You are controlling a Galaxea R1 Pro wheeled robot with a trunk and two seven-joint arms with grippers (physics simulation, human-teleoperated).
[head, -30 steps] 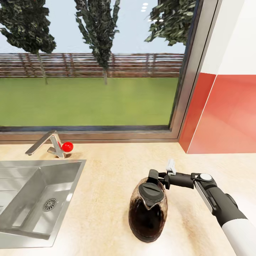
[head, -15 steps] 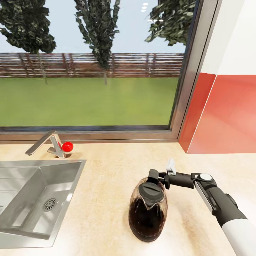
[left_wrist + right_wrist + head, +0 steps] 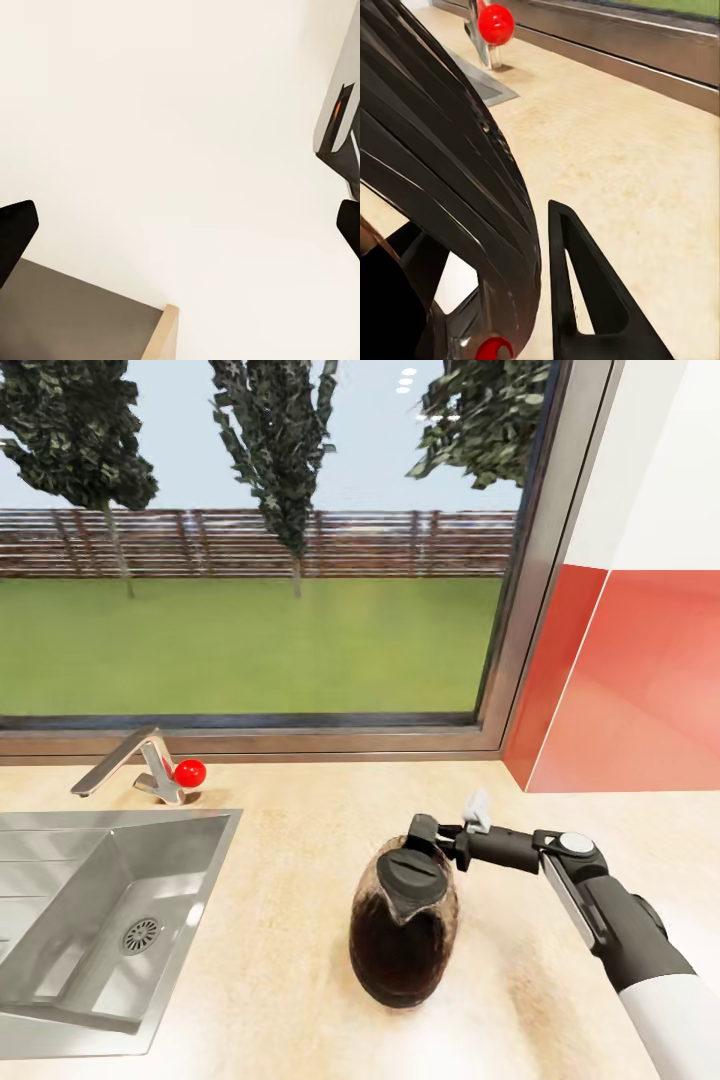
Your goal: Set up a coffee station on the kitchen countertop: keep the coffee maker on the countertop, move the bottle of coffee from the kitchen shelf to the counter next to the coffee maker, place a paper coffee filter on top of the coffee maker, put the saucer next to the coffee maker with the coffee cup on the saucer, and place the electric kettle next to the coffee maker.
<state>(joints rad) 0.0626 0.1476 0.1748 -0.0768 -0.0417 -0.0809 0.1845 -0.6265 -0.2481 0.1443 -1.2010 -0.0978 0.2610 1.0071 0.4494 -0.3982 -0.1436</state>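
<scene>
1. The electric kettle (image 3: 403, 923) is held upright just above the countertop (image 3: 290, 920), near its front edge, right of the sink (image 3: 95, 920).
2. The right gripper (image 3: 425, 832) pinches the kettle's handle at the top.
3. The left gripper's (image 3: 180, 225) fingers are spread apart.
4. A faucet (image 3: 135, 765) with a red knob (image 3: 189, 772) sits at the back edge, under the window (image 3: 260, 540).

counter (image 3: 300, 840): beige, under window | sink (image 3: 60, 1000): set in, left of kettle | tap (image 3: 130, 765): behind sink | kettle (image 3: 402, 935): held just above counter, right of sink
</scene>
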